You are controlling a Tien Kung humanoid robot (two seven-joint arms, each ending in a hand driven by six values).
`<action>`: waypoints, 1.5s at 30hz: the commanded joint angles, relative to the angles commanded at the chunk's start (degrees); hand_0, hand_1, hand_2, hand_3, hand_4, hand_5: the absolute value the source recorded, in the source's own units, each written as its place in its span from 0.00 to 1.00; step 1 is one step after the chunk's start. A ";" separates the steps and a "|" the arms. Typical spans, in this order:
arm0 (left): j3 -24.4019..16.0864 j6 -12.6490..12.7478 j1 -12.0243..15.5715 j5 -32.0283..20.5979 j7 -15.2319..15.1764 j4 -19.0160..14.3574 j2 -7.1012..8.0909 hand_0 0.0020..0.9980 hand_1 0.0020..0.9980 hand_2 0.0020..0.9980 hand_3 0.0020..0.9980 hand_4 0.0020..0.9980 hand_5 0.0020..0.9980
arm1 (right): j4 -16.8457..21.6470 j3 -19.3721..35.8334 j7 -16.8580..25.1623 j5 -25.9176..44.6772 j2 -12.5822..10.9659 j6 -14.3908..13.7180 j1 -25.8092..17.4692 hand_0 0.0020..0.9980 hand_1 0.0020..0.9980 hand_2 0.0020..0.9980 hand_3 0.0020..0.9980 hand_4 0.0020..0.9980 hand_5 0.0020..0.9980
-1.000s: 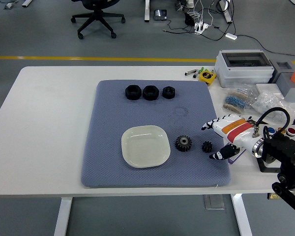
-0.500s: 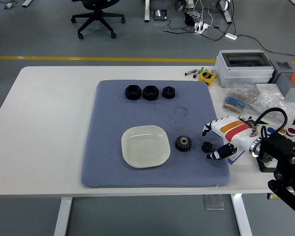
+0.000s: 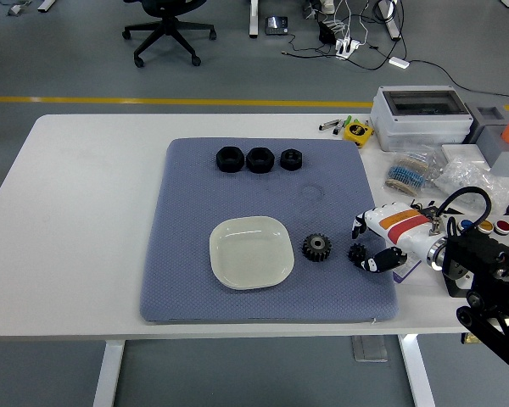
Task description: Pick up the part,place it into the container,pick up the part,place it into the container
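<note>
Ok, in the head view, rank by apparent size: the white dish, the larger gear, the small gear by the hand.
1. White dish, clearly largest.
2. Larger gear.
3. Small gear, smallest, beside the right hand.

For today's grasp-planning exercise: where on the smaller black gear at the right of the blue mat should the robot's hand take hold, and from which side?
Grip the small gear across its toothed rim, thumb against fingers, coming from the right, where the right hand already brackets it. It lies flat on the mat, so only rim and top are reachable. The larger gear sits close on its left, making that side probably more cramped.
</note>
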 joint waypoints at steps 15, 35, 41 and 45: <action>-0.86 0.09 0.28 1.08 0.24 0.00 0.00 0.39 0.53 0.57 0.47 1.00 0.79 | -0.78 -0.30 1.10 0.30 -0.04 -0.12 -0.34 0.43 0.49 0.54 0.52 0.82 0.39; -1.19 0.18 0.03 1.56 0.27 0.00 0.00 0.39 0.53 0.57 0.47 1.00 0.79 | -1.40 -0.18 1.21 2.01 -0.04 -1.99 -0.31 0.15 0.29 0.41 0.45 0.81 0.38; -1.12 0.25 -0.17 1.38 0.22 0.00 0.00 0.39 0.53 0.57 0.47 1.00 0.79 | -0.95 -0.06 1.21 2.64 -0.17 -2.09 -0.39 0.13 0.27 0.41 0.45 0.81 0.37; -0.96 0.20 -0.22 1.20 0.19 0.00 0.00 0.39 0.53 0.57 0.47 1.00 0.79 | -0.75 0.10 1.24 3.11 -0.17 -2.18 -0.48 0.13 0.27 0.41 0.45 0.81 0.37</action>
